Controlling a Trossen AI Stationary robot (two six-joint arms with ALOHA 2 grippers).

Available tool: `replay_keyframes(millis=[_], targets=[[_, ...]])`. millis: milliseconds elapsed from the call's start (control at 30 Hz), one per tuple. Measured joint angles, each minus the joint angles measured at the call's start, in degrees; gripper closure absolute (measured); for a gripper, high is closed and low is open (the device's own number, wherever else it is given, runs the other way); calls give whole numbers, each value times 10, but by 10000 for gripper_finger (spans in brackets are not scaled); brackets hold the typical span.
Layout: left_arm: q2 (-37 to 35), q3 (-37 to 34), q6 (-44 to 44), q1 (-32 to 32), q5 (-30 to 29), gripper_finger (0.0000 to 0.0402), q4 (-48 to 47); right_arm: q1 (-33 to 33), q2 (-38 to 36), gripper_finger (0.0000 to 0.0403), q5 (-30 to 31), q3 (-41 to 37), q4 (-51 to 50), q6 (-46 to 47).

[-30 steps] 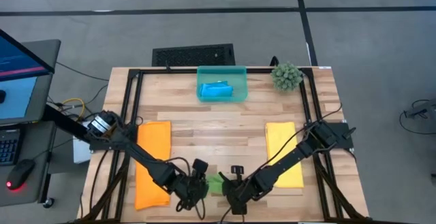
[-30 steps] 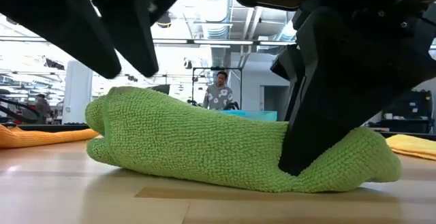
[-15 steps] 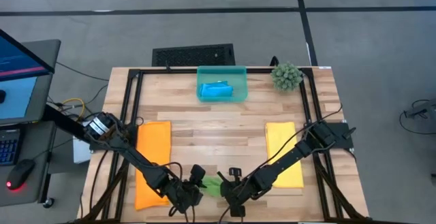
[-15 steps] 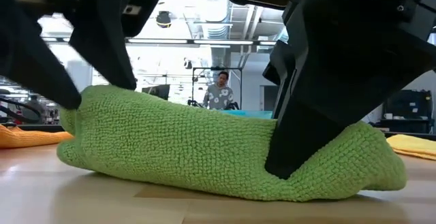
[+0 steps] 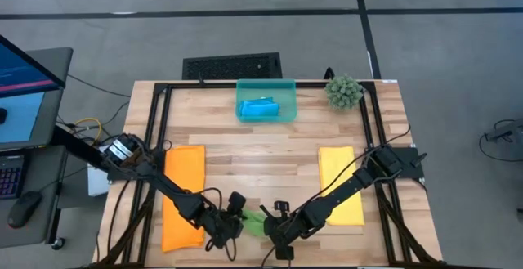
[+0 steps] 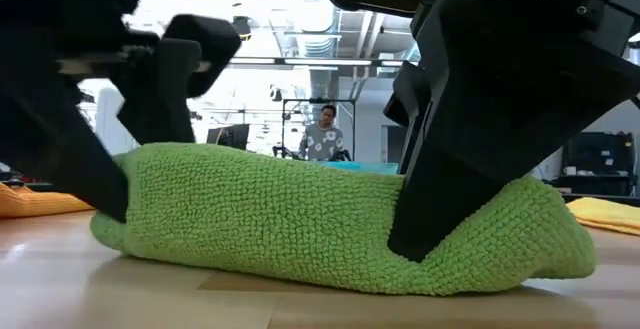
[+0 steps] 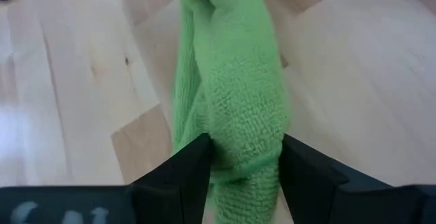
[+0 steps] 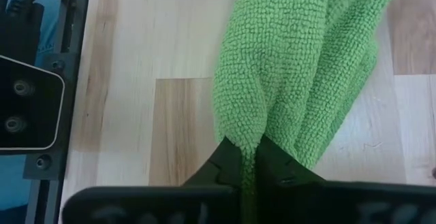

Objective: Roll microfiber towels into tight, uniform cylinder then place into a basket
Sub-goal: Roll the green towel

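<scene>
- Presently: green towel (image 6: 330, 224) lies bunched at the surface's (image 5: 261, 154) near edge, between both arms.
- Left gripper (image 7: 242, 163): jaws straddle one end of the towel.
- Right gripper (image 8: 246, 161): jaws pinched narrow on the other end.
- Step, judged: rolling; next, tighten evenly, then carry to the basket (image 5: 265, 114).

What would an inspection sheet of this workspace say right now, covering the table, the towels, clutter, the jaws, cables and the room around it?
Surface: wooden table inside a black frame.
Job's things: green towel, partly rolled, at the near edge; orange towel and yellow towel lying flat; blue towel in the basket.
Clutter: spiky plant ball at the far right corner.
Grippers: left gripper jaws straddle one end of the green towel; right gripper jaws pinched shut on the other end.
Cables: yellow cable beside the table's left edge.
Surroundings: monitor, mouse, a person far behind.
</scene>
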Motion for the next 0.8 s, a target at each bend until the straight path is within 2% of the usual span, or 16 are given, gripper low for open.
replay_keyframes(millis=[167, 433, 600, 800], targets=[[0, -24, -4, 3, 14, 249, 44, 0, 0, 374, -3, 0, -2, -1], [-14, 3, -10, -24, -116, 249, -46, 0, 0, 369, -5, 0, -2, -1], [-17, 34, -10, -45, -111, 249, -48, 0, 0, 373, -6, 0, -2, -1], [-17, 37, -9, -61, -119, 249, -50, 0, 0, 371, -7, 0, -1, -1]])
